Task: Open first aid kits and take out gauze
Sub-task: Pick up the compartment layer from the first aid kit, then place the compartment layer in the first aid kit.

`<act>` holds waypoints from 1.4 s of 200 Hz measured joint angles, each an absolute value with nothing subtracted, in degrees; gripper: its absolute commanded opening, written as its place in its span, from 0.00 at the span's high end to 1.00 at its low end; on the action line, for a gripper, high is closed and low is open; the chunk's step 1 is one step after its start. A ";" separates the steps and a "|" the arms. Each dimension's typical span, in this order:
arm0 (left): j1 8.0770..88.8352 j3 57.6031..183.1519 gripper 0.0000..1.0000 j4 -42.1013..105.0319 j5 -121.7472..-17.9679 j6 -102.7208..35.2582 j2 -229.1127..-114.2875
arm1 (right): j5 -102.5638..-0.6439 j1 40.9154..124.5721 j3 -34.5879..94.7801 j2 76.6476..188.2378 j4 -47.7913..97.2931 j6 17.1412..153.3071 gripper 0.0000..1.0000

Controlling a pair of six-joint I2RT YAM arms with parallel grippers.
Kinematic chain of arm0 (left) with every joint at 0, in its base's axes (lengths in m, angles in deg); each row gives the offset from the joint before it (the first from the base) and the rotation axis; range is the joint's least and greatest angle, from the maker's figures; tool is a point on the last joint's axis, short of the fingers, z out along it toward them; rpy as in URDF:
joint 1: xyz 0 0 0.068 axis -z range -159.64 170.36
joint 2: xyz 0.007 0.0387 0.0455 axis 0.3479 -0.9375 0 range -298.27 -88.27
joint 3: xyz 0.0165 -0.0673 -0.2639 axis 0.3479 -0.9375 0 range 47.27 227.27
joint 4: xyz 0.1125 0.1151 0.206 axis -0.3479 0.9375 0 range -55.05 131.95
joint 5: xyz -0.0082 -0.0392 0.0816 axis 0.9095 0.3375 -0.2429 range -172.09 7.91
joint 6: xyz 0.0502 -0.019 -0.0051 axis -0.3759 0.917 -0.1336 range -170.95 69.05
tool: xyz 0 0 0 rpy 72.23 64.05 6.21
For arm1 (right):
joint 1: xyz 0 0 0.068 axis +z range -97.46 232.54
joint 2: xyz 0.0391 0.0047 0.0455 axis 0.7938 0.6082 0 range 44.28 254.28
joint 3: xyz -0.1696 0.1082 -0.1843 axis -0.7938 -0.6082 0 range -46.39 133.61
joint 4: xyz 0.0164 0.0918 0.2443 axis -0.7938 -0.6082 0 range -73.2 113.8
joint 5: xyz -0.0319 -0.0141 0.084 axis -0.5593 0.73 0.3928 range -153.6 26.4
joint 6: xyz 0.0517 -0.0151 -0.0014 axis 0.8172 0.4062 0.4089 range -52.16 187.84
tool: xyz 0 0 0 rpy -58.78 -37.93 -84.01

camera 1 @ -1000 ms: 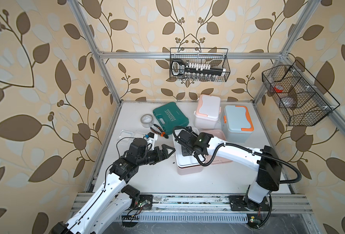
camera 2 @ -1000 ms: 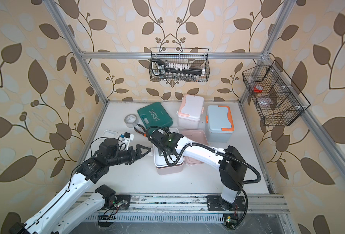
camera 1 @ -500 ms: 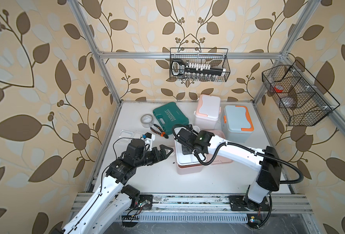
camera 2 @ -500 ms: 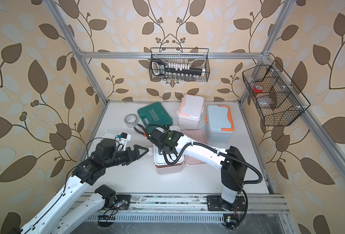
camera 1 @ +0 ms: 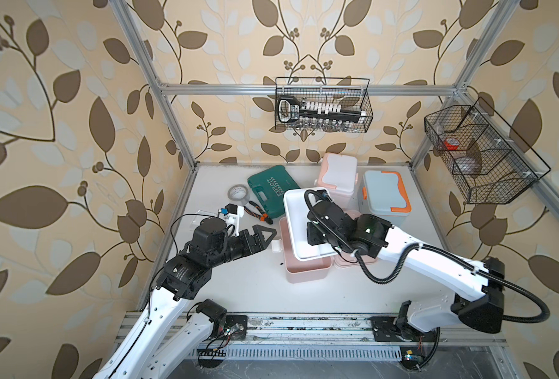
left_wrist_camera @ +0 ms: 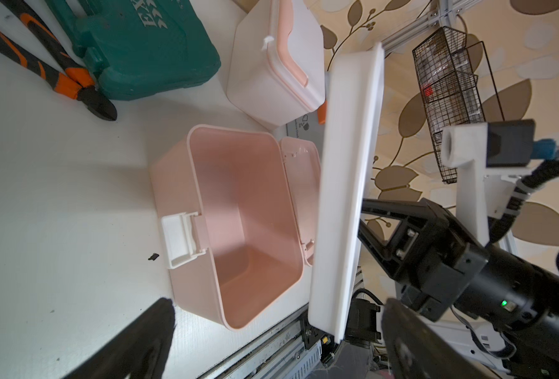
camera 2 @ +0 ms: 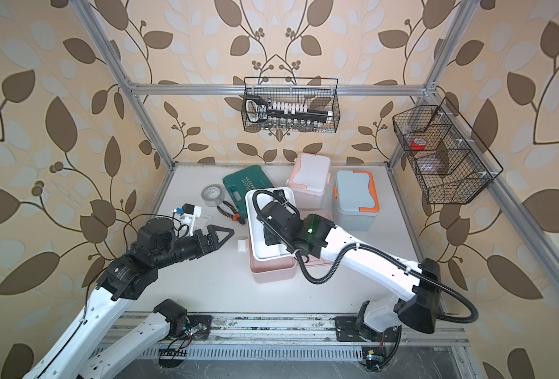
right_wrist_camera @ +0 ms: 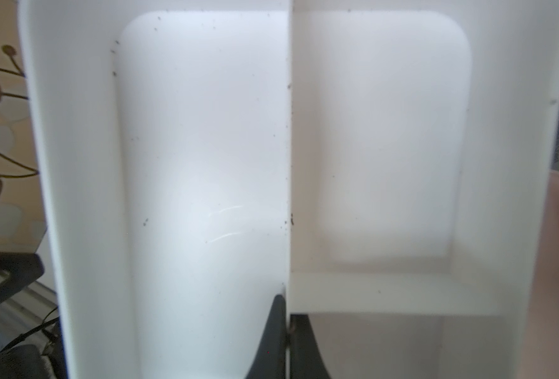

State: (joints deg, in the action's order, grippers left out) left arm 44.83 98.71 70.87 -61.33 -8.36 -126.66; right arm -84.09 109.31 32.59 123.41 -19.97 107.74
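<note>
right wrist view: my right gripper (right_wrist_camera: pixel 287 334) pinches the tray (right_wrist_camera: pixel 206 131) by its divider (right_wrist_camera: pixel 288 164); the tray hangs tilted over the open pink kit (left_wrist_camera: pixel 176 183) at mid-table; my left gripper (camera 1: pixel 268 237) gapes wide just beside the kit's latch (left_wrist_camera: pixel 179 239).

Green case (camera 1: pixel 270 188), tape roll (camera 1: pixel 238 201), pliers (camera 1: pixel 259 212).

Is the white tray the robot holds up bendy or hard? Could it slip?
Probably hard: the white tray shows straight edges though held tilted. Likely light, since the right hand holds it by just the thin divider. It looks smooth, so it might swivel or slip.
</note>
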 measured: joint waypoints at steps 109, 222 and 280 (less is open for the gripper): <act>44.83 108.40 0.01 77.60 -77.92 -16.54 -119.19 | -71.46 75.68 16.63 87.19 -10.11 96.81 1.00; 44.83 105.99 0.01 78.54 -79.21 -15.86 -127.34 | -71.20 74.17 9.48 81.88 -7.86 97.82 1.00; 44.83 101.69 0.01 72.40 -72.68 -13.48 -131.51 | -57.28 74.19 9.31 89.66 -3.97 100.16 1.00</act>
State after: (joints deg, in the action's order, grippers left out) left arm 44.83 101.69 72.40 -72.68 -13.48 -131.51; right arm -57.28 74.19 9.31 89.66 -3.97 100.16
